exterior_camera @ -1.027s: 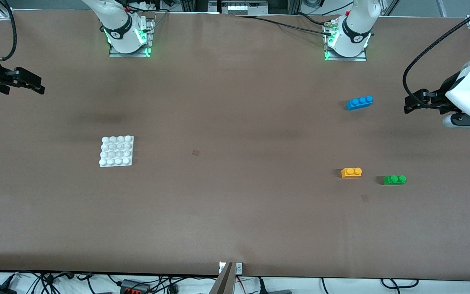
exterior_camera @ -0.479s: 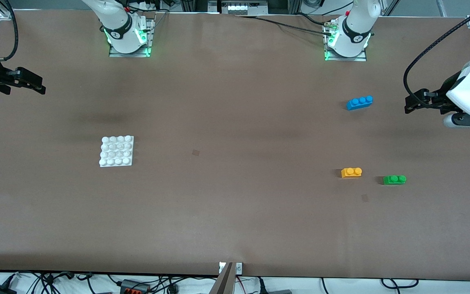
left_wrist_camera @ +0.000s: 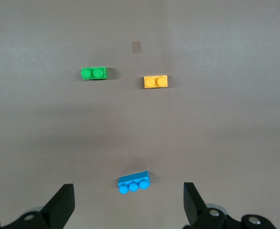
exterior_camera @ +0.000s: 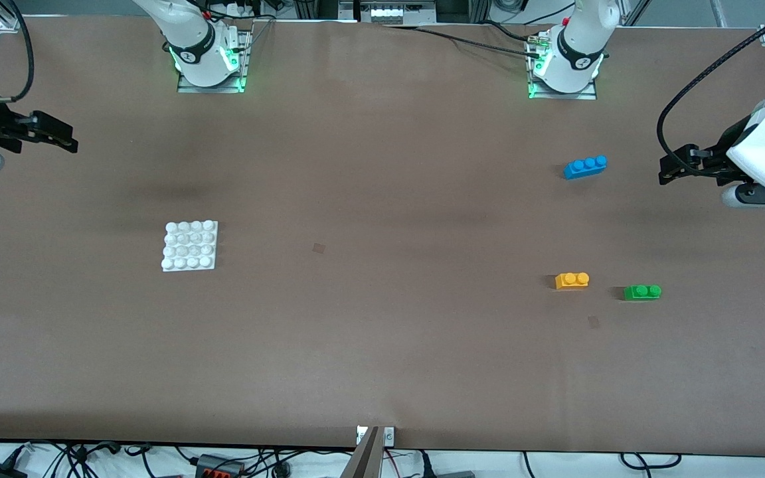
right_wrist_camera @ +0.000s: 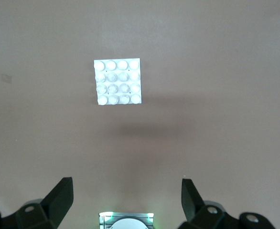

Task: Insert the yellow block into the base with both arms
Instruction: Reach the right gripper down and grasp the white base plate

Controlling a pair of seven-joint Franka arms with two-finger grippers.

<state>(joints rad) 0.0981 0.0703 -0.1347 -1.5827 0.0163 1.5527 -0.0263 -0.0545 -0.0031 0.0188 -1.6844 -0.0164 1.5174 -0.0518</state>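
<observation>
Front view shows the brown surface [exterior_camera: 382, 345] with both arms raised at its ends. The right gripper [exterior_camera: 57, 139] hangs over the right arm's end of the surface, its fingers [right_wrist_camera: 59, 195] wide apart and holding nothing. The left gripper [exterior_camera: 671, 169] hangs over the left arm's end, its fingers [left_wrist_camera: 63, 202] also wide and empty. The base [exterior_camera: 189, 245] lies flat toward the right arm's end. The blue block [exterior_camera: 585, 166] lies near the left arm's base. The yellow block [exterior_camera: 572, 280] lies nearer to the camera, just beside the green block [exterior_camera: 642, 291], not touching it.
</observation>
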